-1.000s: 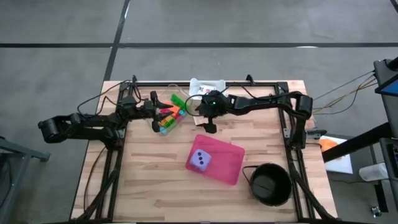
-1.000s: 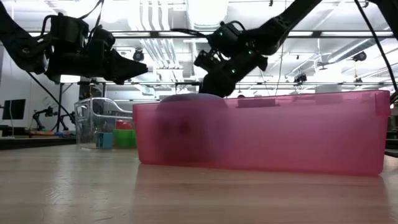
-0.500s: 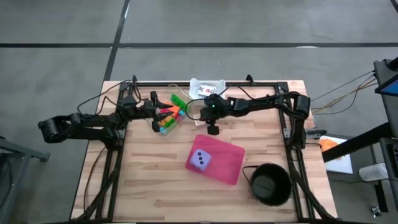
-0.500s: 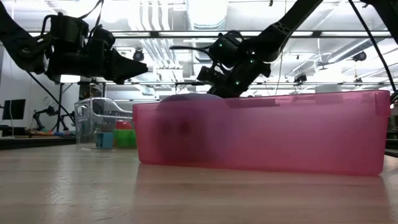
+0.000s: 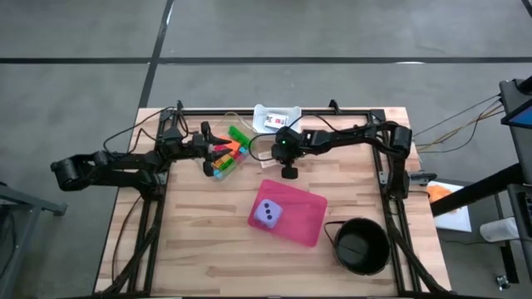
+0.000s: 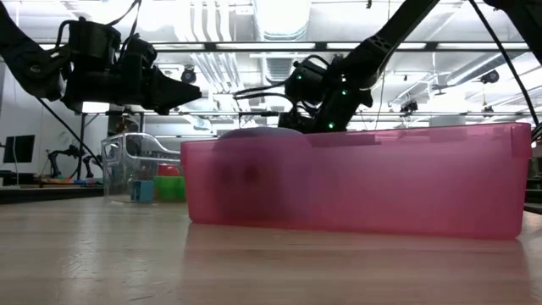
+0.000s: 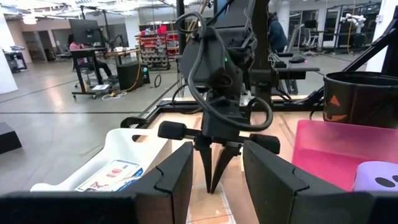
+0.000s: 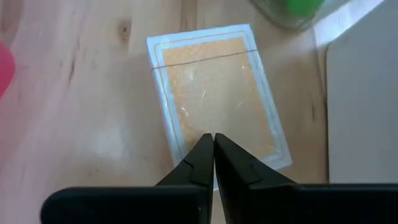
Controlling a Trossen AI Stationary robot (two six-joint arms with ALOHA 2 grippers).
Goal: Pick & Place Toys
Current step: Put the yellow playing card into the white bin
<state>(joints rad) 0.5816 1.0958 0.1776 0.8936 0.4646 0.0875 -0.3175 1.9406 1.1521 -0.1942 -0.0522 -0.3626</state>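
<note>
Several small coloured bricks (image 5: 226, 154) lie in a clear container (image 6: 135, 165) at the table's far left. A lilac die (image 5: 268, 214) with dark dots sits in the pink tray (image 5: 306, 223) at mid-table. My right gripper (image 8: 214, 140) is shut and points down over an orange card (image 8: 214, 93) with a white border, which lies flat on the wood between the container and the tray. My left gripper (image 7: 217, 152) hovers open above the clear container with nothing between its fingers. It faces my right gripper (image 7: 212, 180). My right gripper stands with its shut fingertips (image 8: 205, 152) over the near part of the orange card, coming from above. I cannot tell whether the tips touch the card.
A white tray (image 5: 277, 117) holding a printed packet sits at the far edge. A black round bowl (image 5: 362, 247) stands at the near right. Bare wood lies along the near edge, left of the pink tray.
My right gripper has shut its fingers and come down over the orange card, shifting a little toward the table's right and near edges. The die, the bricks and the pink tray have stayed in place.
</note>
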